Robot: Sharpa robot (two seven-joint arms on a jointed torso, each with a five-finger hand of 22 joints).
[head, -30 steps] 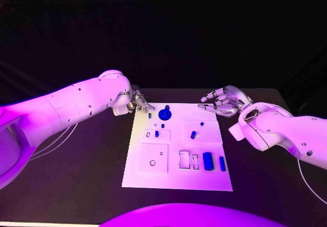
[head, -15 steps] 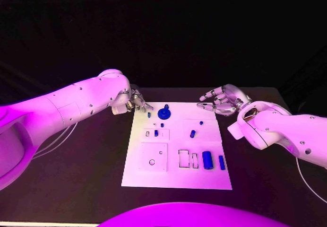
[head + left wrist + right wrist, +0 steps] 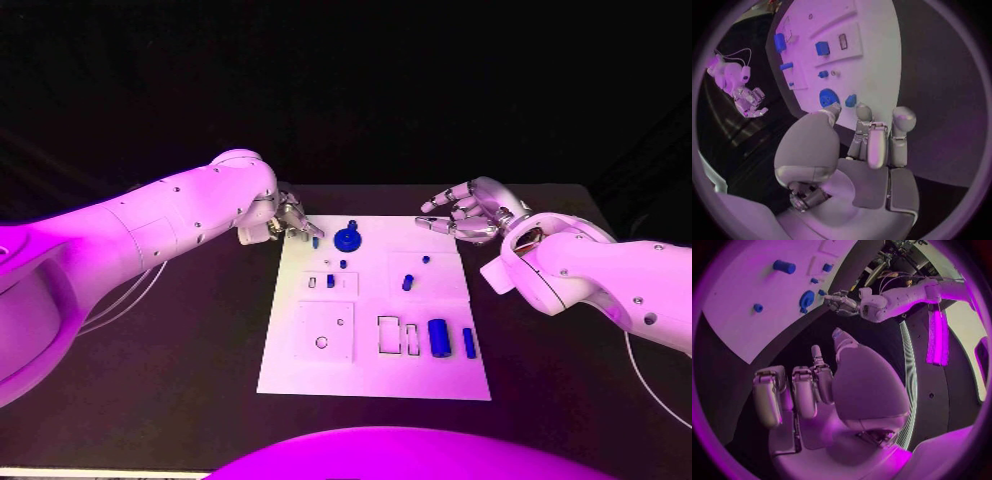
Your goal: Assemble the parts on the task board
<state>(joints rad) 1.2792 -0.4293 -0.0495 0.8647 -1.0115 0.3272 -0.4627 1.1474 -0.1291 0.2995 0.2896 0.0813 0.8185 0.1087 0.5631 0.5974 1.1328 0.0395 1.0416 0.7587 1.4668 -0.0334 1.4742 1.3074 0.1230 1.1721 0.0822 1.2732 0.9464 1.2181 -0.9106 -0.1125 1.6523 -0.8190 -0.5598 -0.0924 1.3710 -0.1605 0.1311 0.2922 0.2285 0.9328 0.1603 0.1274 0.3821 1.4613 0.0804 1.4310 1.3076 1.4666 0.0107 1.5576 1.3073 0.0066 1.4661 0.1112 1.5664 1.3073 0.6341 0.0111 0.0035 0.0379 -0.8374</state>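
The white task board (image 3: pixel 368 375) lies mid-table. Near its far edge sits a round blue disc with a knob (image 3: pixel 349 239) (image 3: pixel 826 96) (image 3: pixel 806 300), and a small blue part (image 3: pixel 316 241) (image 3: pixel 851 100) sits to the left of it. My left hand (image 3: pixel 290 219) (image 3: pixel 861 135) hangs at the board's far left corner, its fingers apart and their tips just short of that small part. Over the far right corner hovers my right hand (image 3: pixel 467 214) (image 3: pixel 811 385), fingers spread and holding nothing. A thick blue cylinder (image 3: pixel 438 338) (image 3: pixel 784 266) and a slim blue bar (image 3: pixel 469 343) lie near the board's right front.
More small blue parts (image 3: pixel 408 283) (image 3: pixel 330 282) and several outlined recesses (image 3: pixel 389 336) mark the board's middle. The black table (image 3: pixel 173 340) stretches around the board. My right hand (image 3: pixel 745 100) also appears in the left wrist view, and my left hand (image 3: pixel 842 302) in the right wrist view.
My right hand has not moved. The left hand and the parts have stayed put.
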